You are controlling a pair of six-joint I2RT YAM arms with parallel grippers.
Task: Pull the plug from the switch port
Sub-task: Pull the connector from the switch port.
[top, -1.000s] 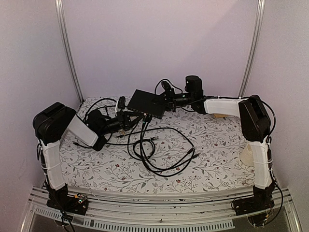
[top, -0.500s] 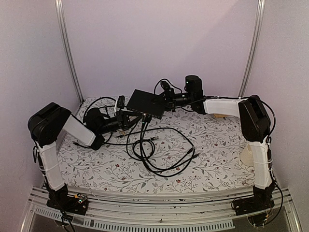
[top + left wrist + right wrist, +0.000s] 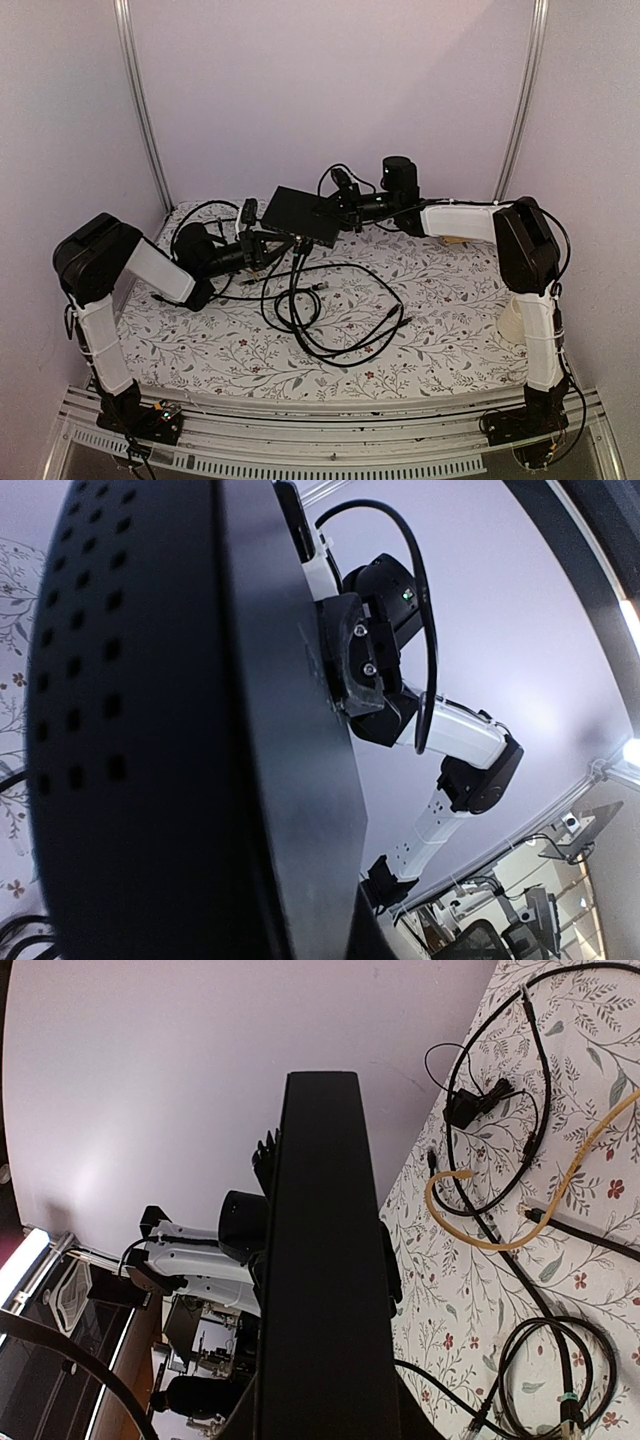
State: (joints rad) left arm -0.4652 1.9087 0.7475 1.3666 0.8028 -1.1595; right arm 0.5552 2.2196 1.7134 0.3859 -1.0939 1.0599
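The switch (image 3: 300, 212) is a flat black box held up off the table at the back centre. My right gripper (image 3: 335, 210) is shut on its right edge; in the right wrist view the switch (image 3: 320, 1260) stands edge-on between my fingers (image 3: 392, 1272). My left gripper (image 3: 272, 243) is at the switch's near left edge, where black cables (image 3: 298, 250) hang down from it. The plug itself is hidden. In the left wrist view the switch's vented face (image 3: 150, 730) fills the left half, with the right gripper (image 3: 360, 665) clamped on its far edge; my own left fingers do not show.
A tangle of black cables (image 3: 330, 310) loops over the flowered cloth in the middle. A yellow cable (image 3: 480, 1230) and a small black adapter (image 3: 465, 1108) lie beyond the switch. A beige object (image 3: 512, 320) stands at the right edge by the right arm.
The left arm's elbow has swung left and lower. The switch and both grippers have barely moved. The cables still hang from the switch's edge.
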